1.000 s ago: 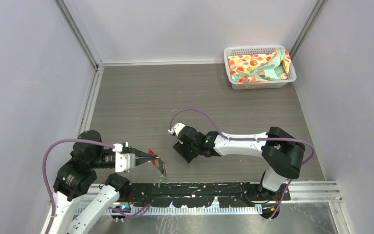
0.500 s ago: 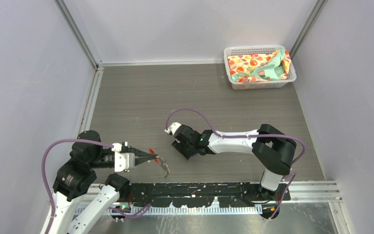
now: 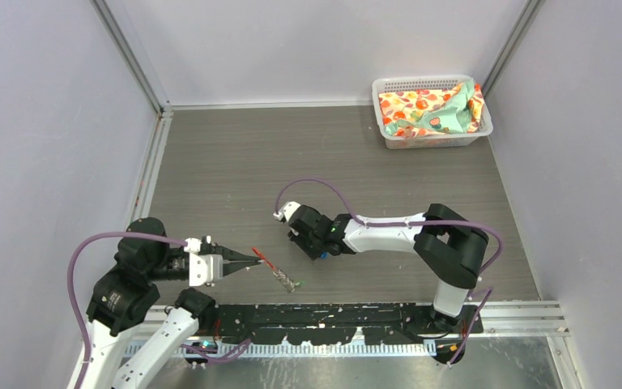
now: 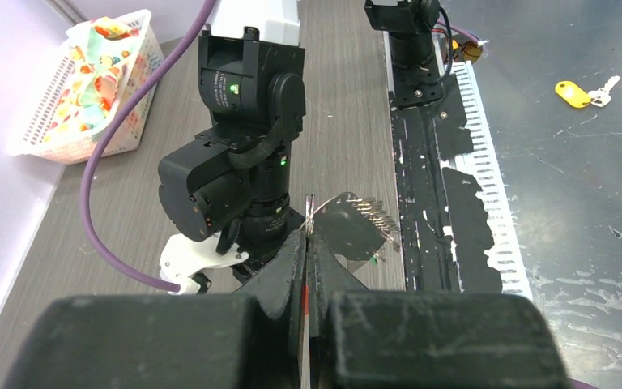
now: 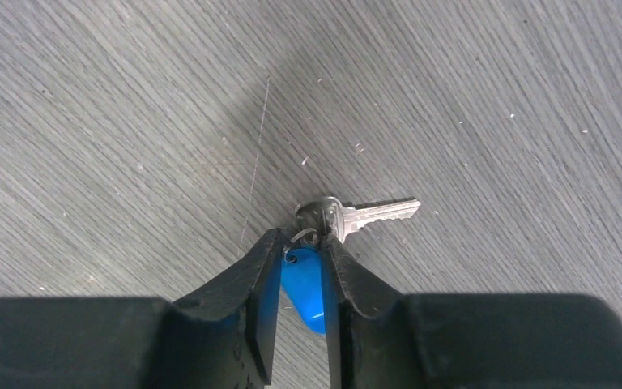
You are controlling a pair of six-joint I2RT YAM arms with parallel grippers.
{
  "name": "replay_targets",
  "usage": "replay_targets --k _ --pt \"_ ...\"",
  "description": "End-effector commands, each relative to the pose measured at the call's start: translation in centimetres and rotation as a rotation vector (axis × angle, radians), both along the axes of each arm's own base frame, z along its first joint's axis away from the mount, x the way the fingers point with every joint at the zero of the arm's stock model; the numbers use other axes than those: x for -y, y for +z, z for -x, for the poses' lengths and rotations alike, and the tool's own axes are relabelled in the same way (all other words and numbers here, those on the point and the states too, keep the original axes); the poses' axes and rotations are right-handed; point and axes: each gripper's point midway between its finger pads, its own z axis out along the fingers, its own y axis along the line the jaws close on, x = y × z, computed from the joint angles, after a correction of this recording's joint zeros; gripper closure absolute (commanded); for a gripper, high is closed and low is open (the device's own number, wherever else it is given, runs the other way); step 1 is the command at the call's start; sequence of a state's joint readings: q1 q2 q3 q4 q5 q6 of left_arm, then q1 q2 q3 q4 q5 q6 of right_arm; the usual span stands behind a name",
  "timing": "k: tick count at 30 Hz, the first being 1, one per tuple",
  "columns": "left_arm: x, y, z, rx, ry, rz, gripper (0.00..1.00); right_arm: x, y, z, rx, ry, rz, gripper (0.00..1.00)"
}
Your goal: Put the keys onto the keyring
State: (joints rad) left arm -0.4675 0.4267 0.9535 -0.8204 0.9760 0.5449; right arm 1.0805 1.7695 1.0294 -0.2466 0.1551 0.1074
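Observation:
My left gripper (image 3: 247,260) hovers high at the table's near left, shut on the flat red tag (image 3: 261,258) of the keyring. Its silvery wire loops (image 3: 285,280) trail toward the right. In the left wrist view the tag is a thin red strip (image 4: 303,304) between the shut fingers, with the loops (image 4: 358,215) beyond and a small green bit (image 4: 372,260) beside them. My right gripper (image 5: 301,237) points down at the table centre. Its fingers press both sides of the blue key's plastic head (image 5: 304,279). The silvery blade (image 5: 377,212) lies on the wood.
A white basket (image 3: 432,109) of patterned cloth stands at the far right corner. A black strip (image 3: 332,314) and a metal ledge run along the near edge. On that ledge lies a yellow-tagged key (image 4: 571,91). Grey walls close in three sides.
The right gripper slid a little left and its jaws narrowed onto the blue head. The keyring in the left gripper swung out to the right.

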Motion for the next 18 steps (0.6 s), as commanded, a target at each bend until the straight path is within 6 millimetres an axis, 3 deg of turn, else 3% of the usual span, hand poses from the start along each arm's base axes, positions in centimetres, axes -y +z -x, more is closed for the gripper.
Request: replay_targets --k 1,18 --pt "0.0 2.0 0.6 0.045 -0.013 0.04 1.0 -1.5 1.5 -1.2 0.021 -0.01 -0.065 0.73" --pt "0.0 2.2 0.6 0.029 -0.015 0.043 1.0 -1.3 3.1 -0.9 -0.026 -0.008 -0.157 0.99"
